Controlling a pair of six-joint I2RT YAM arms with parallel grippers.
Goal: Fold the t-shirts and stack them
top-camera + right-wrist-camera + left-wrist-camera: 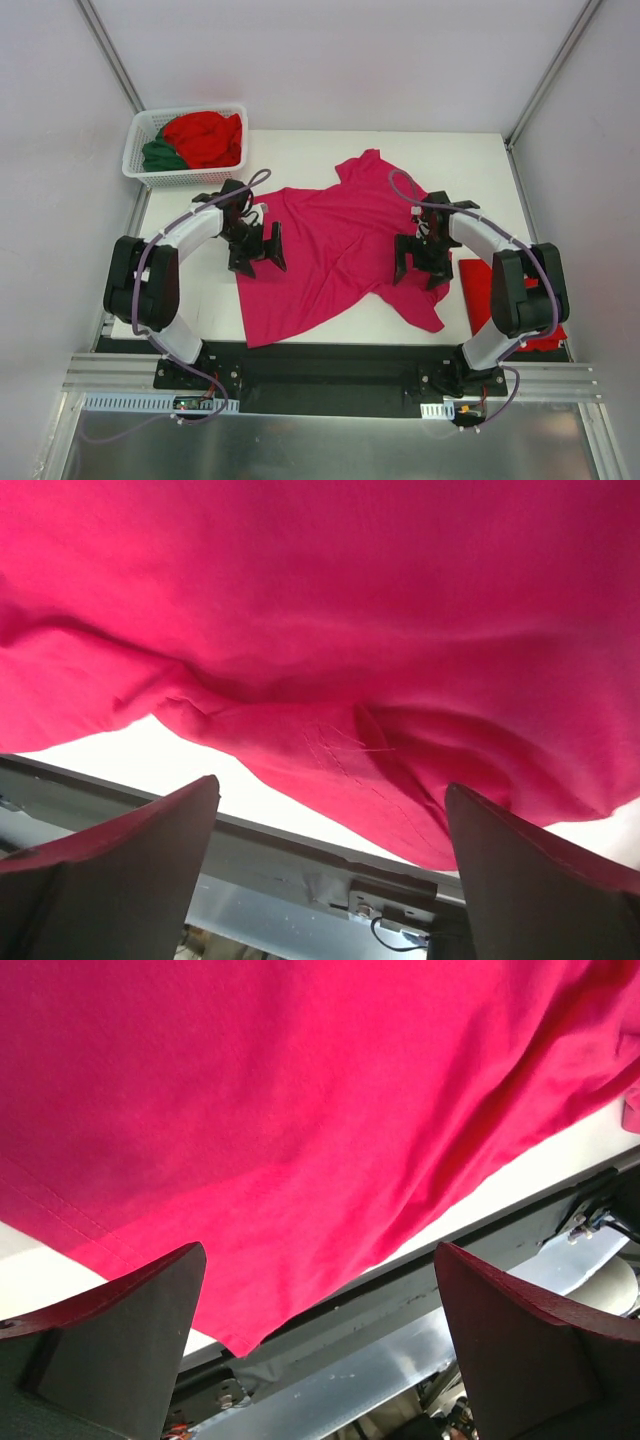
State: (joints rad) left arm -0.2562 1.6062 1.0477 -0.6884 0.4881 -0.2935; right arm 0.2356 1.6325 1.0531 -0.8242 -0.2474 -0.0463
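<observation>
Both arms bend inward and low. The left gripper (pixel 258 256) hangs over the near-left edge of the magenta t-shirt (pixel 335 245), the right gripper (pixel 420 266) over its right side. Each pincer gapes wide, holding nothing. The shirt lies spread and wrinkled mid-table. A folded red t-shirt (pixel 476 288) sits near right.

No text, label, brand or number can be read in any view — cloth, basket, desk and arms carry no legible marking
</observation>
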